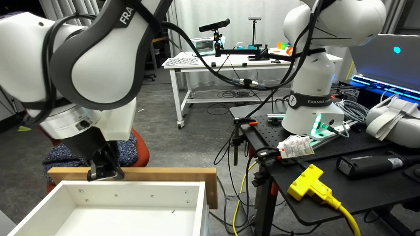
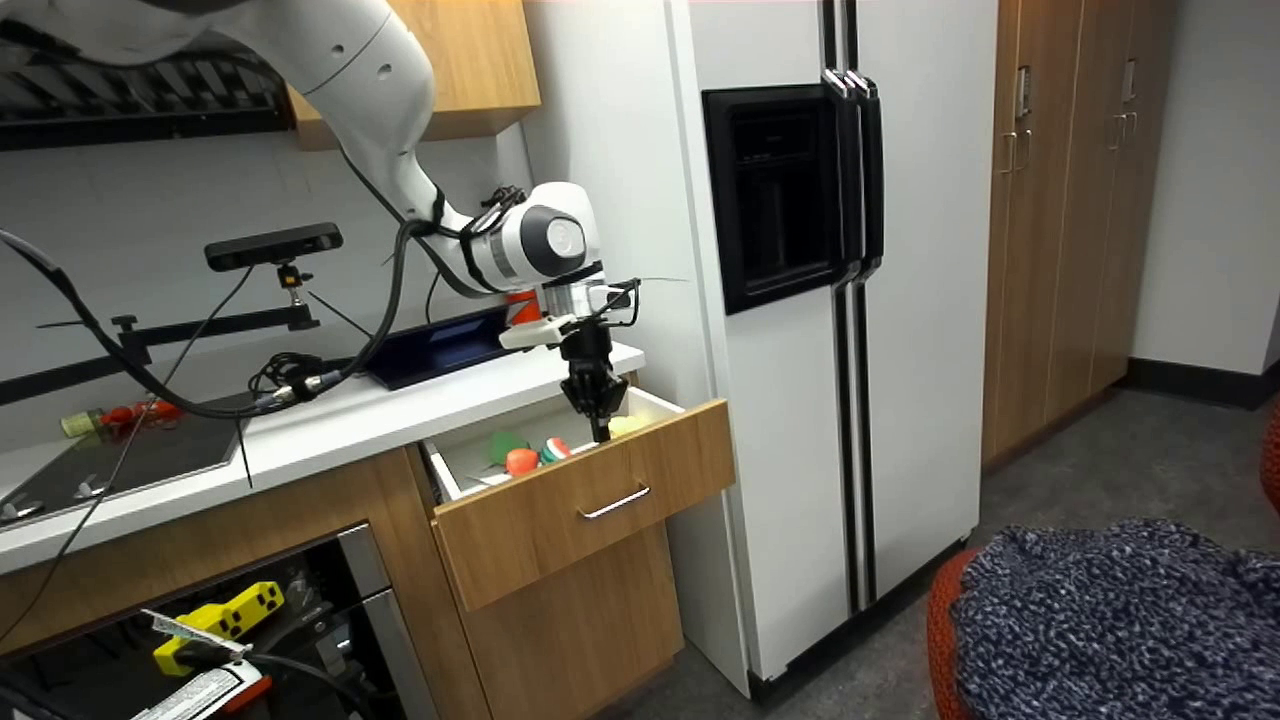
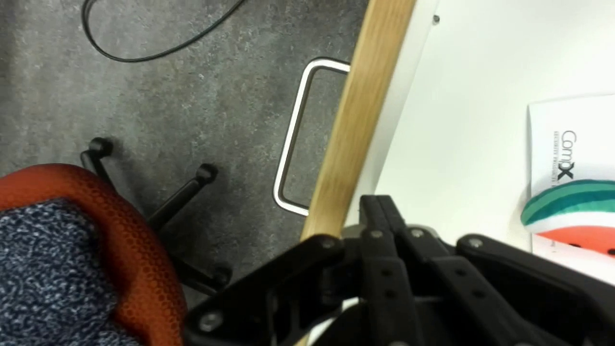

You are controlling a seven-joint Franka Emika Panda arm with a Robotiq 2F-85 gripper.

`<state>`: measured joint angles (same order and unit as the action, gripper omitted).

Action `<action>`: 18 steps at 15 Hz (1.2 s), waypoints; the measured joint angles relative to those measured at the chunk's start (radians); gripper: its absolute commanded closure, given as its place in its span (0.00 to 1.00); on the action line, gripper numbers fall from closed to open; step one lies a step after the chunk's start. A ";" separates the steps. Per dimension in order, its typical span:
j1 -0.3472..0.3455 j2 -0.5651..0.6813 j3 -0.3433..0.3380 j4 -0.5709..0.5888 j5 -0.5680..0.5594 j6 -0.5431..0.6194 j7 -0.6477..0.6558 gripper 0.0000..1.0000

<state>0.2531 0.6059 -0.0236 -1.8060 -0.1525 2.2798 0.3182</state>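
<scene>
My gripper is shut, its black fingertips pressed together with nothing between them. It points down just inside the wooden front of a pulled-out white drawer; whether it touches that board I cannot tell. A metal handle sits on the board's outer side. In both exterior views the gripper hangs at the drawer front. Within the drawer lie a watermelon-patterned piece on a printed paper, a red-orange item, a green one and a yellow one.
A red chair with a speckled cushion stands before the drawer. Beside the drawer rises a white fridge; a white counter runs behind it. The arm's base is on a black table with a yellow power splitter.
</scene>
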 measured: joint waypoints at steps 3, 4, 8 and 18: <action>0.001 -0.016 -0.014 -0.023 -0.016 -0.026 0.025 1.00; 0.000 -0.021 -0.016 -0.032 -0.016 -0.034 0.026 1.00; -0.004 -0.033 -0.019 -0.058 -0.016 -0.050 0.040 1.00; -0.006 -0.067 -0.100 -0.149 -0.065 -0.059 0.135 1.00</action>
<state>0.2473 0.5391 -0.1240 -1.9553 -0.2172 2.2211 0.4529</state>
